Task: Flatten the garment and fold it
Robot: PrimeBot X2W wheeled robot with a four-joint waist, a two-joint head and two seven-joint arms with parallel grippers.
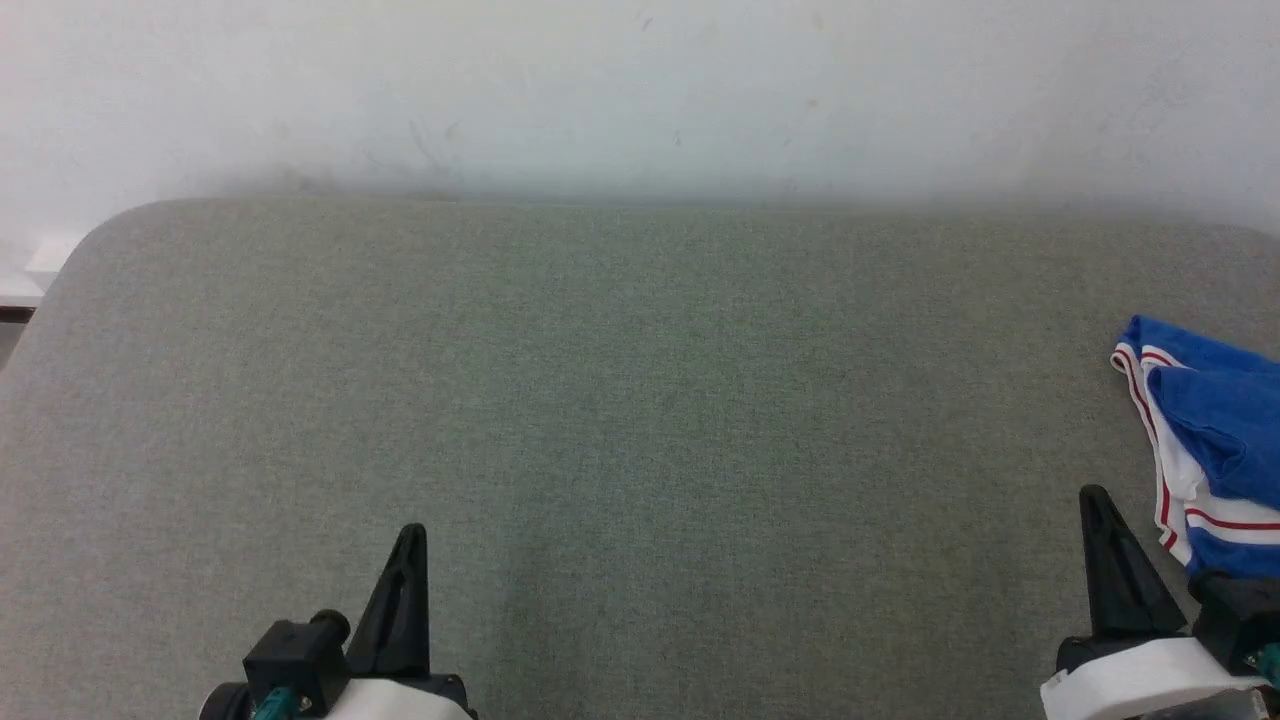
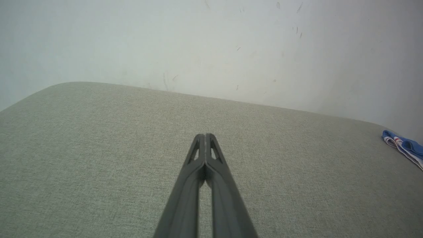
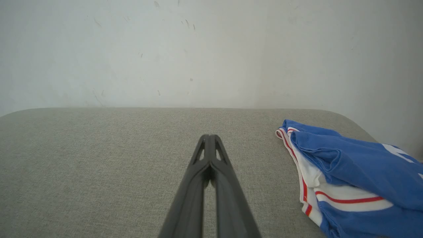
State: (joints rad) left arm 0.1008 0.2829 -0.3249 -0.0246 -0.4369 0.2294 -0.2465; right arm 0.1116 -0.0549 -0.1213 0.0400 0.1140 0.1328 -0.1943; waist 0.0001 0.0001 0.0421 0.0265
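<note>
The garment [image 1: 1215, 440] is a royal-blue shirt with white parts and red-and-white stripe trim, lying bunched at the right edge of the grey cloth-covered table [image 1: 640, 420]. It also lies at the right of the right wrist view as the garment [image 3: 350, 172], and far off as the garment [image 2: 403, 147]. My right gripper [image 1: 1095, 500] is shut and empty, just left of the garment's near edge. At the lower left my left gripper [image 1: 410, 535] is shut and empty, far from the cloth. Fingertips meet in both wrist views: left gripper [image 2: 205, 136], right gripper [image 3: 210, 137].
A pale wall [image 1: 640, 90] rises right behind the table's far edge. The table's rounded far-left corner [image 1: 110, 225] drops off to the left. The garment runs off the right side of the head view.
</note>
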